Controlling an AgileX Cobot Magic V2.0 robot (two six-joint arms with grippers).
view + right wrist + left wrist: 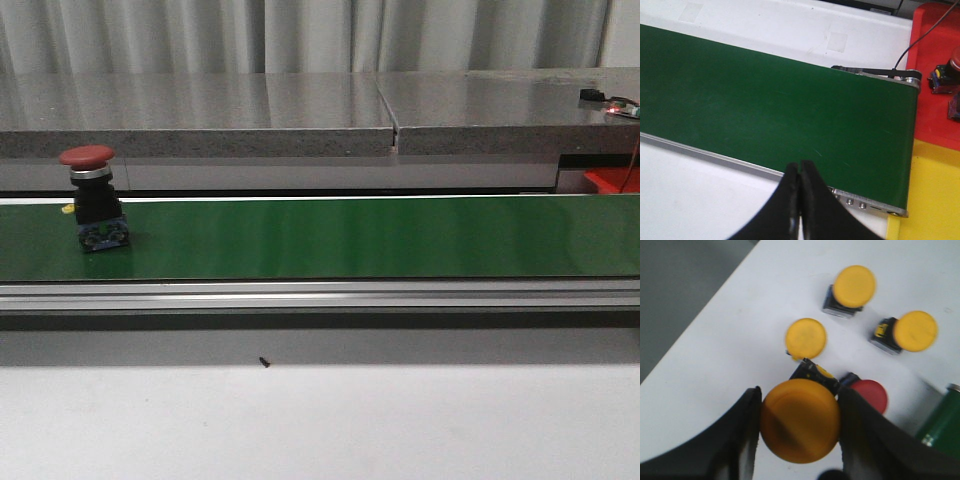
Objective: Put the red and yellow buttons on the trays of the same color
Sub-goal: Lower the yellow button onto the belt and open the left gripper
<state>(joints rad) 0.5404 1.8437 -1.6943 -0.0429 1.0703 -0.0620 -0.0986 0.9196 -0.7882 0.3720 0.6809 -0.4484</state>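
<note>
A green conveyor belt [330, 238] is seen running across the front view, and it serves as the landmark here. One red button [91, 196] is stood upright on the belt, close to its left end, with its red mushroom cap on top and its black and blue body below.

In the left wrist view, a yellow button [800, 420] is held by its cap between the two dark fingers [742, 432] of the left gripper [799, 426], which is closed against the cap on both sides. Beyond it, on a white table [730, 330], three more yellow buttons are found ( [806, 338], [852, 289] and [910, 332]), set apart from one another. A second red button [867, 394] lies just beside the held one, between it and the belt's green edge [942, 420] (only a corner of the belt is visible there).

In the right wrist view, the right gripper [800, 200] is seen with its fingers pressed together and nothing between them, poised over the near rail of the belt. At the belt's far end a red tray [935, 50] is placed, with dark button bodies [942, 77] resting in it, and a yellow tray [932, 195] is set right next to the red one.
</note>
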